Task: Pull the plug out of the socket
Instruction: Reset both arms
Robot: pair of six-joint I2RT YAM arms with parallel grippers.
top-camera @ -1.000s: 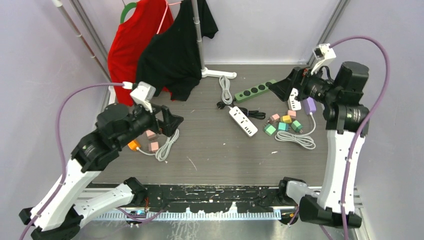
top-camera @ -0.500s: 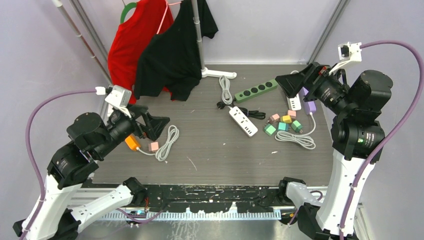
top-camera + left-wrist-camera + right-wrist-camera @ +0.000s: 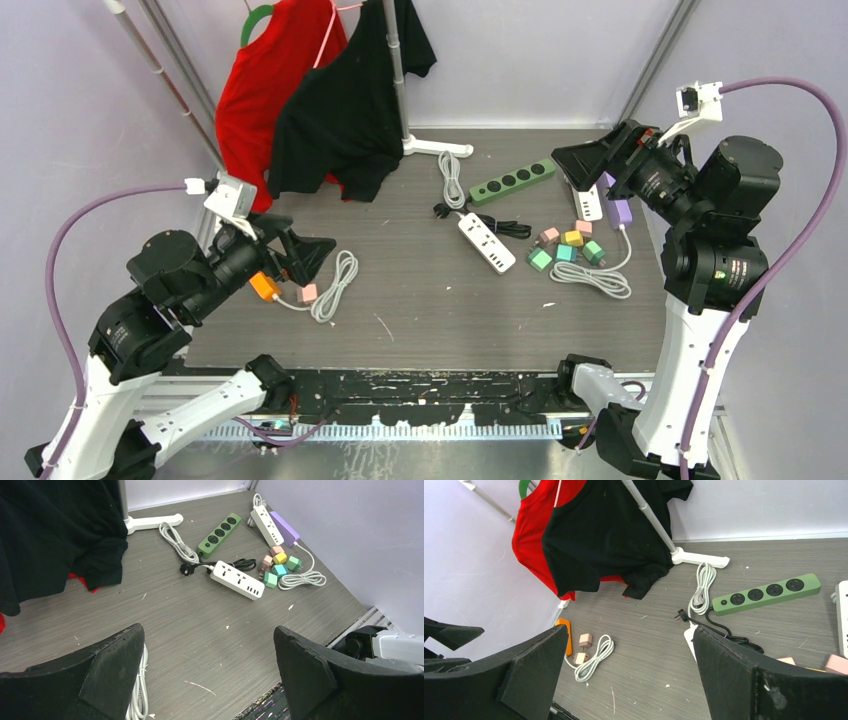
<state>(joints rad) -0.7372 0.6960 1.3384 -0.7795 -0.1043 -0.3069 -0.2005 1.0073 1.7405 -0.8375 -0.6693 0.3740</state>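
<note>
The right gripper hangs with its black fingers spread wide above the grey table. Beyond them lie a green power strip, a coiled white cable near its end, and a black plug. At the left, an orange power strip lies beside two pink adapters. A black shirt and a red shirt hang behind.

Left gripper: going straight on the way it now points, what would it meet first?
Probably nothing on the table: the left gripper, jaws open, points nearly level high above it, and would pass over the white power strip. Depth is unclear, so this is a guess.
</note>
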